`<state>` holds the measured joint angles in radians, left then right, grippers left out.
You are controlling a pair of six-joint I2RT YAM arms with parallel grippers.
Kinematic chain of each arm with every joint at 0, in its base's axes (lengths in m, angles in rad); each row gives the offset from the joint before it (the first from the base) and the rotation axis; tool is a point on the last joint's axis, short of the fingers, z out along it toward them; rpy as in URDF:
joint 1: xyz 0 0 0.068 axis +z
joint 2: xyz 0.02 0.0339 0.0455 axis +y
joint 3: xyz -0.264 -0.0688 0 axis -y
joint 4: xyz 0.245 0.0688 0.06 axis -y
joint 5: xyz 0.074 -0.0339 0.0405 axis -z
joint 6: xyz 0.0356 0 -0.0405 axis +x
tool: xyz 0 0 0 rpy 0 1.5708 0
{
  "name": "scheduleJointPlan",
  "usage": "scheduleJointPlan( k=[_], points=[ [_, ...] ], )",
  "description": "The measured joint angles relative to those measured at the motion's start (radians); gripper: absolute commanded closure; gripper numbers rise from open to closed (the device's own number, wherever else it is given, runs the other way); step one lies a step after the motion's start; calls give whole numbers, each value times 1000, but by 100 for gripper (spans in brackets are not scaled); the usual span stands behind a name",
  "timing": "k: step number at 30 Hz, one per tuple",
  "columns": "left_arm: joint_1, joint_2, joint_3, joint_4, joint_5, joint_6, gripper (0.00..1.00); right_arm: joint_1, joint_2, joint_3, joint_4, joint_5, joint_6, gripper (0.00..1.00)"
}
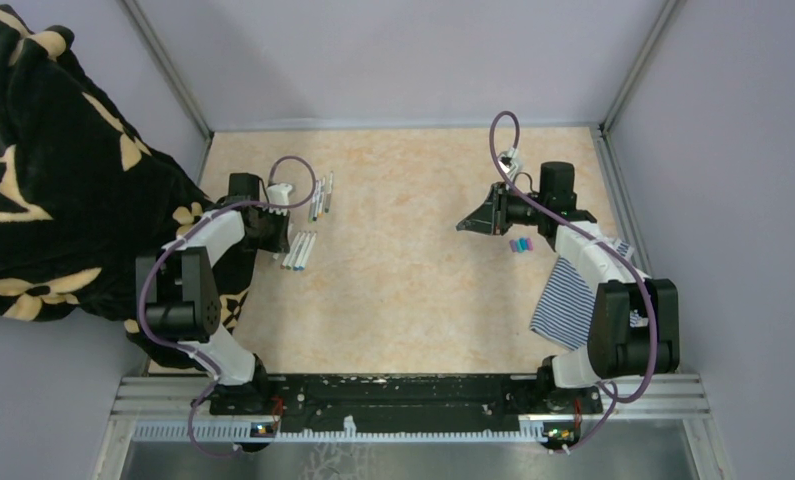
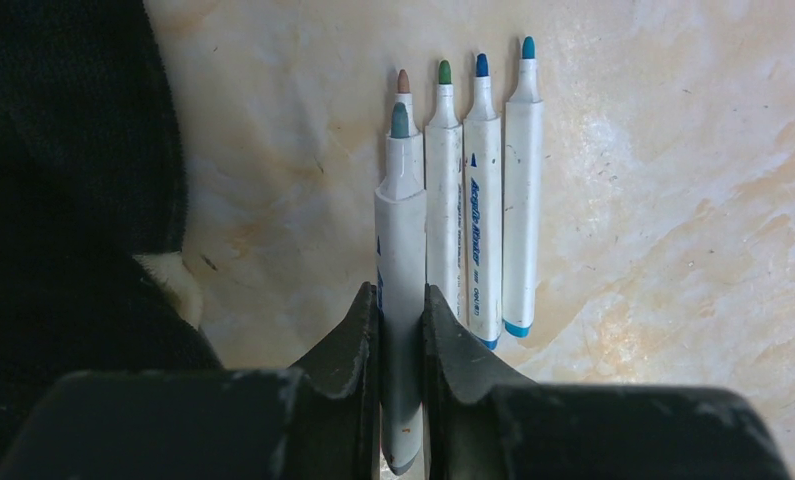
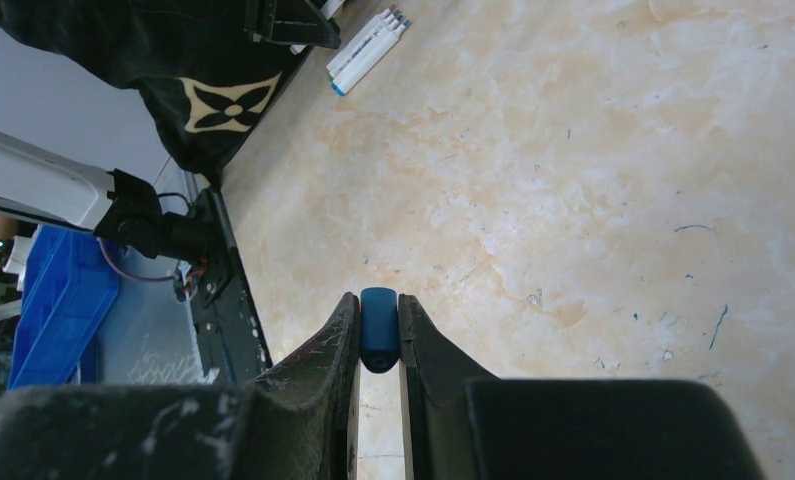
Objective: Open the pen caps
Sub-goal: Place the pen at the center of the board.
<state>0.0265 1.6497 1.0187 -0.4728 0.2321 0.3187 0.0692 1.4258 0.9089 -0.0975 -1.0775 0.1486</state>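
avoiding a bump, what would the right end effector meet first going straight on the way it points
Probably just the bare table: the right end effector, shut on a blue cap, has nothing standing ahead. The pens lie left of its line; depth is unclear.

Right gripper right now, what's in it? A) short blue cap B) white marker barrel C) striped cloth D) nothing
A: in the right wrist view the right gripper is shut on a short blue cap, with no barrel attached.
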Motion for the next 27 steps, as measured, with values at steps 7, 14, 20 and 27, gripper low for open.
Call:
scheduleJointPlan(
  k=[7,14,20,27],
  points=[
    [8,18,0,11,5,0,91,0,0,0,0,1,0,100],
    [10,45,0,26,16,0,87,0,0,0,0,2,0,100],
    [11,53,0,35,18,0,82,0,0,-1,0,3,0,100],
    [11,58,0,48,19,0,80,0,0,-1,0,4,-1,100]
  ],
)
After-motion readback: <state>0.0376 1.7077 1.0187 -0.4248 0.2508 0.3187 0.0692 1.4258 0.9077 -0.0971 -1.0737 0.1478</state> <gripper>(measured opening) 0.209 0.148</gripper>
